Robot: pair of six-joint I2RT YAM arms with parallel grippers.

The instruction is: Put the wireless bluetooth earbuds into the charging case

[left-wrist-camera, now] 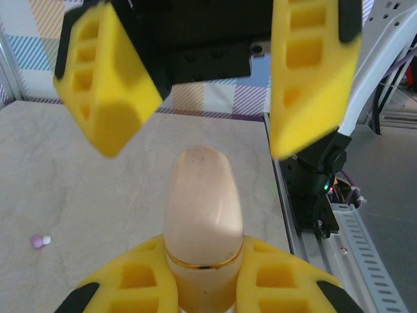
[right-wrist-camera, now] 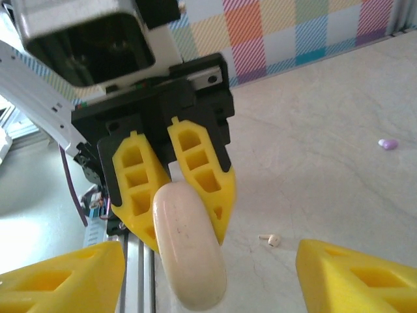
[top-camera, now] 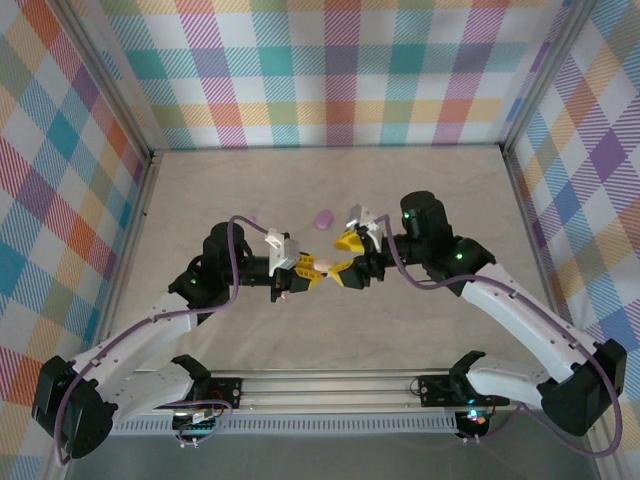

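While the left jaws clamp the cream charging case (top-camera: pixel 322 267) above the middle of the desk (top-camera: pixel 200 180), the overhead view shows the right jaws spread open and facing it nose to nose. A purple case (top-camera: pixel 322 219) lies just behind them.

From the left wrist, the cream case is gripped by its base, likely so its lid end is offered to the open yellow jaws on either side of its tip, not touching. A purple-and-white earbud (left-wrist-camera: pixel 40 241) lies loose on the desk.

From the right wrist, a cream earbud (right-wrist-camera: pixel 272 240) lies below on the desk — not yet in any case.
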